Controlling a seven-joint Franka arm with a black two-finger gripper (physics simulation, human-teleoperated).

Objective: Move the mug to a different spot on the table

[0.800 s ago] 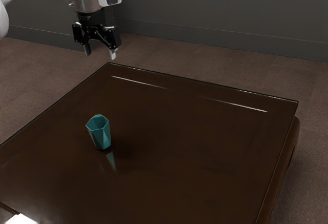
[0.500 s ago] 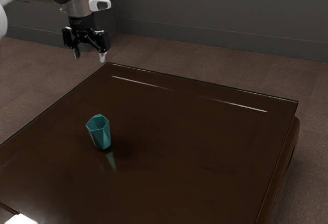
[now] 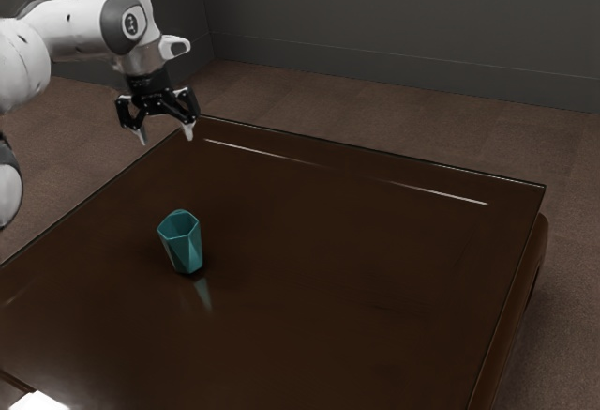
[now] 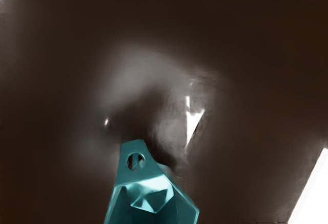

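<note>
Exterior view: the end effector [image 3: 166, 134] is hovering spread and empty over the worktop's [image 3: 375, 260] far corner at the exterior view's left, probably readying a grasp. The mug [image 3: 180, 240] is standing upright well in from the edges, well apart. Wrist view: the mug [image 4: 148, 196] is sitting on bare worktop [image 4: 241, 55].

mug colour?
Teal, faceted mug standing on the dark brown table; it shows best in the exterior view.
</note>
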